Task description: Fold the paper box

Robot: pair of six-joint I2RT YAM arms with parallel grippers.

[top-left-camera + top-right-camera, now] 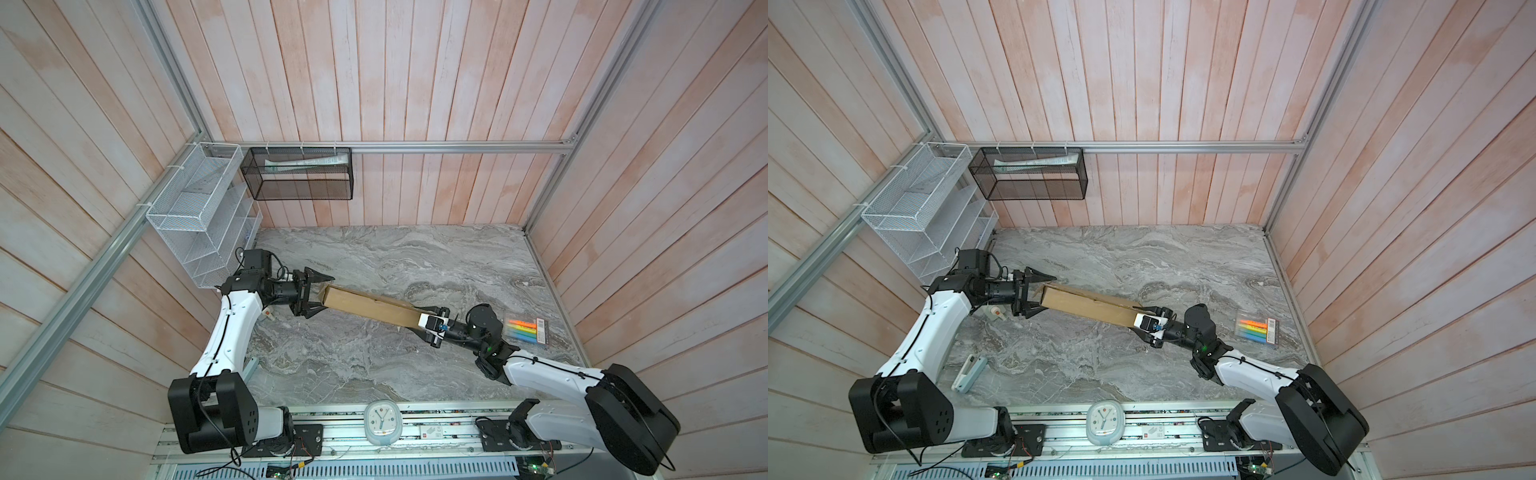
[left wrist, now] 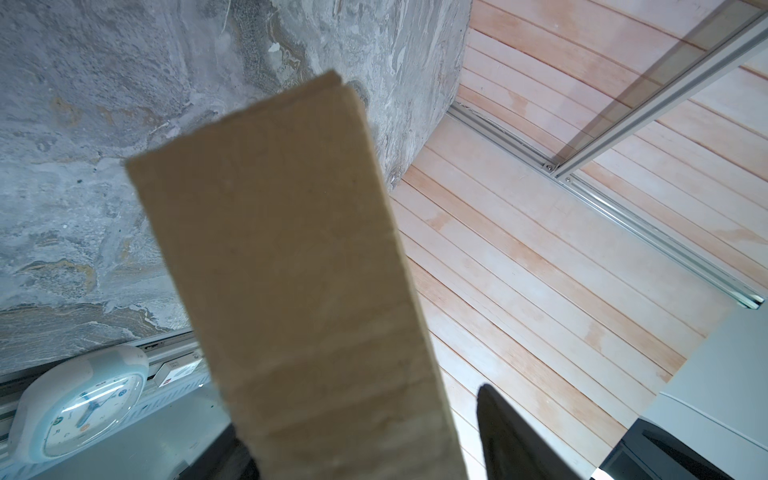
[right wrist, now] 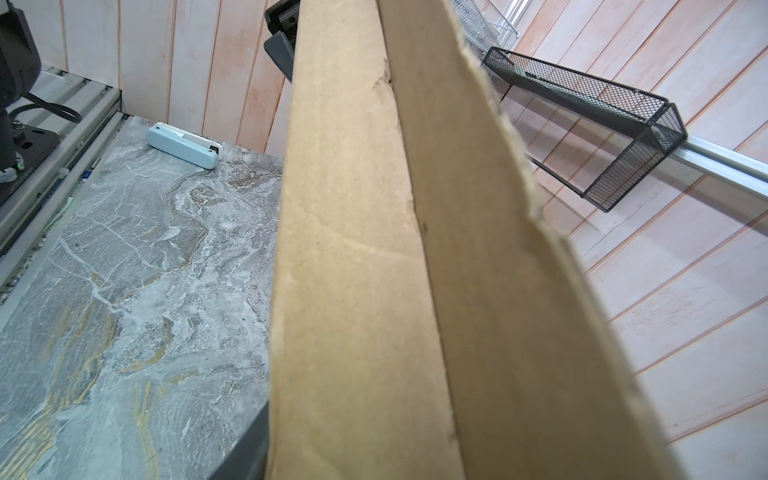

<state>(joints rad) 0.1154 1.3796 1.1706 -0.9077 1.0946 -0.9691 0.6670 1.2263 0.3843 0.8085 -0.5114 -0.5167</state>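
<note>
Plainly, there is one paper box [image 1: 370, 309], a long, narrow brown slab raised over the marbled worktop [image 1: 374, 257]. Its long axis runs straight from the left gripper [image 1: 328, 293] to the right gripper [image 1: 420, 321]. The right gripper clamps one end. The left gripper's jaws stand wide, straddling the other end, and the left wrist view shows a gap beside one finger [image 2: 503, 436]. Two grippers, one at each end, so neither is nearer. Any coming regrasp turns on that end-to-end line.

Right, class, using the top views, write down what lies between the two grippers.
The paper box spans the stretch from the left gripper to the right gripper, shown in both top views.
</note>
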